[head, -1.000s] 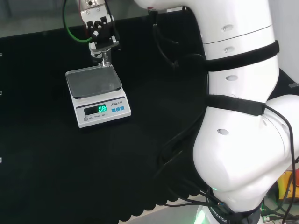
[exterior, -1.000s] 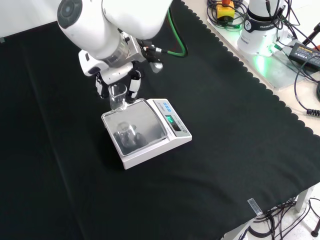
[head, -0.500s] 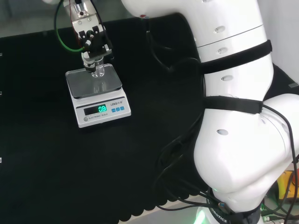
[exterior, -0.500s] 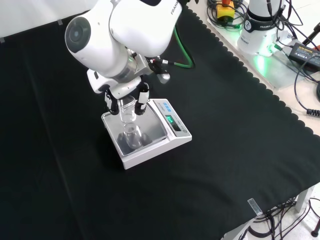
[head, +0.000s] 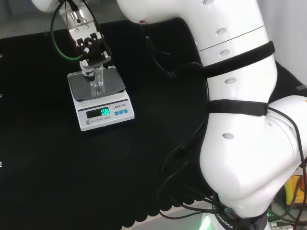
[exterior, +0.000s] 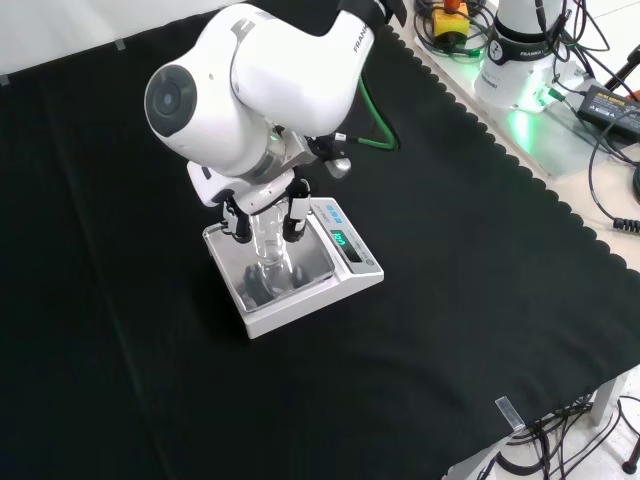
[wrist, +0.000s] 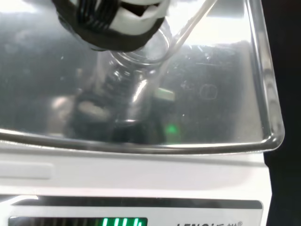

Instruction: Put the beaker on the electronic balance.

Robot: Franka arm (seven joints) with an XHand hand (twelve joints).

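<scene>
The placing step is judged to be in hand: the beaker [exterior: 268, 236] is held over the steel pan [exterior: 312, 262] of the electronic balance [exterior: 352, 283], left of centre in the front view and at the upper left of the head view. The hand [exterior: 262, 205] is seen clasped on the beaker near its rim, with fingers [exterior: 293, 212] pinching it on both sides. Whether the base already touches the pan cannot be told; its reflection is seen directly beneath it. What is called for next is probably a short descent until the base is seated flat, then a release of the fingers and a straight lift away. The beaker is seen as a small, clear, upright glass cylinder, apparently empty.
</scene>
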